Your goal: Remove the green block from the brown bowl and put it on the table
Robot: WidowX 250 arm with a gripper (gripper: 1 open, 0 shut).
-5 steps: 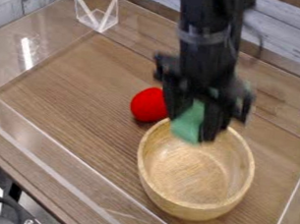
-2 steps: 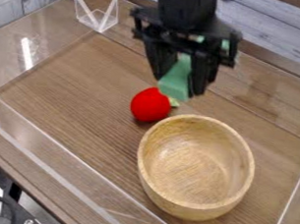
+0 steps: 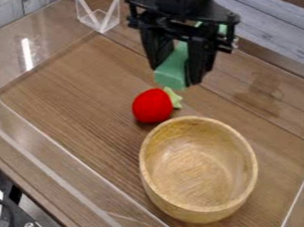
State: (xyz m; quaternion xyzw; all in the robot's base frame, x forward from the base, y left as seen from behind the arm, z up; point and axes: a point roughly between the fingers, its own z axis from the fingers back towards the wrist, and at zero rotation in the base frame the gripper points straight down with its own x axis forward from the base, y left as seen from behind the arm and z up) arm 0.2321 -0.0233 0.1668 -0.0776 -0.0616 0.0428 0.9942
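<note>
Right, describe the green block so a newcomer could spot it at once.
Start at the wooden bowl on the table, then look up past the red strawberry toy. The green block hangs in the black tool: the only flat, plain mint-green piece.

No text, label, brand, number or sign can be read anywhere in the view; the surfaces that show carry only plain colour or wood grain, and the picture is too coarse to reveal any fine print.
</note>
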